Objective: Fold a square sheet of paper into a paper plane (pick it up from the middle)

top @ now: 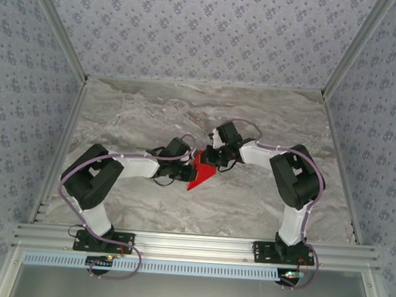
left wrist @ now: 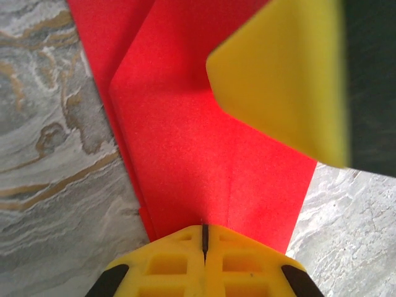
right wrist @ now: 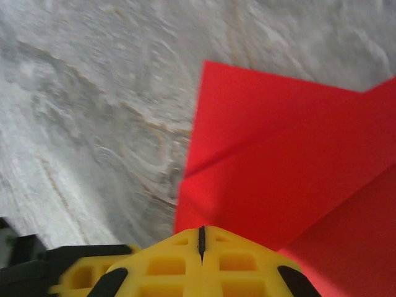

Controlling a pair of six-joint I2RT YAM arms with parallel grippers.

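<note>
Two arms meet over the middle of the table (top: 153,111) in the top view, and the sheet of paper (top: 200,177) lies between them. Its outline is not square. We see a narrow red wedge with its point toward the near edge. The left gripper (top: 185,164) is at its left side and the right gripper (top: 215,158) at its far end. At this size we cannot tell if they touch it.

In the left wrist view the paper shows several layers. One long crease runs up the middle and a second edge lies under it on the left, so we judge that the middle fold and at least one wing fold are done. The jaws of the left gripper are pressed together, with only a thin dark line between them, and the tips sit at the paper's edge. We cannot tell if a layer is caught there. A yellow finger (left wrist: 284,74) of the right gripper comes in from the upper right, over the paper.

In the right wrist view the jaws of the right gripper are also fully together, at the red edge. Here the paper has one slanted crease and a separate flap at the lower right.

In our judgement the folding is past the half. The shape is wider than a slim dart, so the last wing folds and some pressing of the creases seem left.
</note>
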